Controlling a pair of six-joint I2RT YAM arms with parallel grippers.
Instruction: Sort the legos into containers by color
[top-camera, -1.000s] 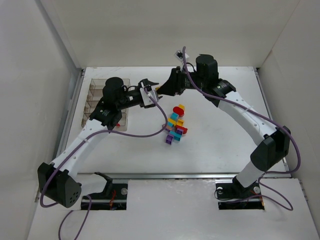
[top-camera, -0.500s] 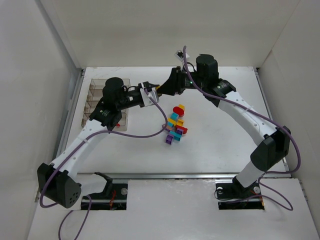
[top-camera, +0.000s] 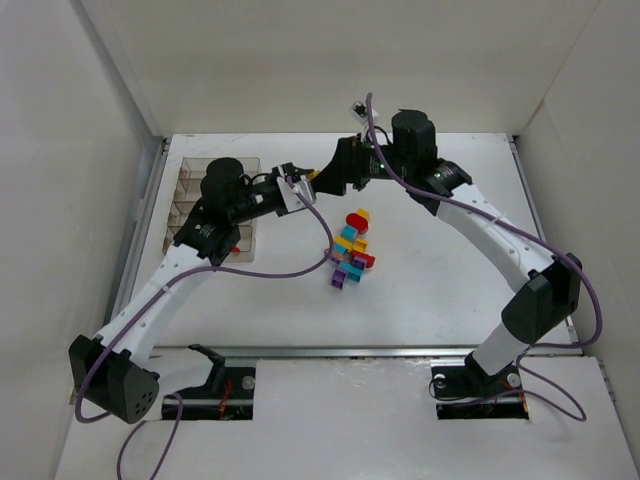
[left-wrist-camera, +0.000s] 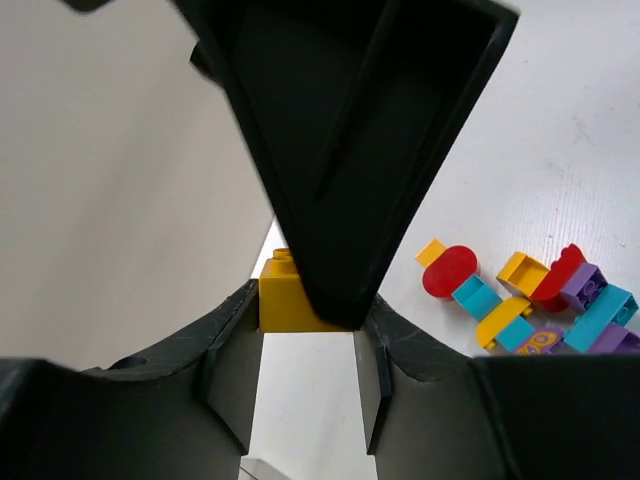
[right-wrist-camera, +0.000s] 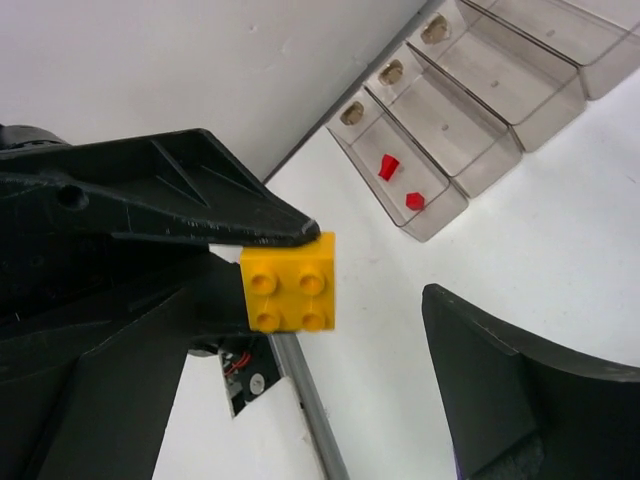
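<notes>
My left gripper (top-camera: 303, 180) is shut on a yellow lego brick (left-wrist-camera: 286, 300), held in the air between the two arms. The brick (right-wrist-camera: 290, 283) shows its four studs in the right wrist view. My right gripper (top-camera: 322, 182) stands open around it, one finger by the brick and the other well apart from it. The other legos (top-camera: 352, 250), in red, yellow, teal and purple, lie in a loose pile mid-table (left-wrist-camera: 530, 295). The clear container (top-camera: 192, 192) with narrow compartments sits at the far left; one compartment holds two red pieces (right-wrist-camera: 390, 166).
White walls close in the table on the left, back and right. A metal rail (top-camera: 400, 351) runs along the near edge in front of both arm bases. Purple cables hang from both arms.
My right gripper has opened off the yellow brick while my left gripper closed on it. The left arm has drawn slightly left.
</notes>
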